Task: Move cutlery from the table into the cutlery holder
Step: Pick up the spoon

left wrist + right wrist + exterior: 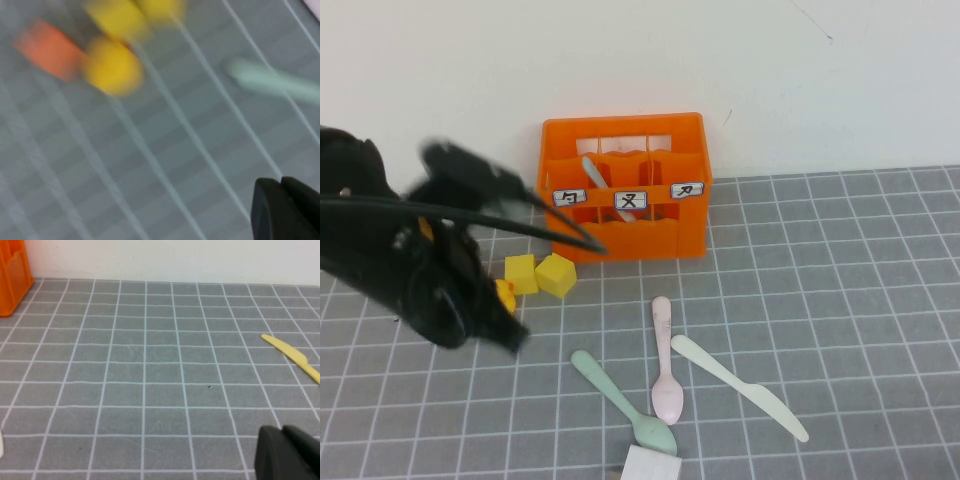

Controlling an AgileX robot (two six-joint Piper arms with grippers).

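At the far edge of the grey worktop (840,260) with thin white grid lines, close to the white wall, stands the orange plastic cutlery holder (625,187) with inner compartments and three small white labels. One pale slim piece (594,173) leans inside a back compartment; I cannot tell which piece it is.

Near the front edge, about in the middle, three pieces lie flat. The mint-green plastic spoon (620,400) lies diagonally, and its bowl is just beside a small white block (650,465) at the edge. The pale pink plastic spoon (665,362) lies almost straight, near the green one. The cream-white plastic knife (738,385) lies diagonally, just beside the pink spoon.

Yellow foam cubes (542,273) sit between the holder and the left arm.

The left hand (508,333) is over the left part of the worktop, beside the yellow cubes, with its fingers (285,210) together and nothing between them. The right hand (290,452) is seen only in its own wrist view, high over a bare part of the worktop, fingers together and empty.
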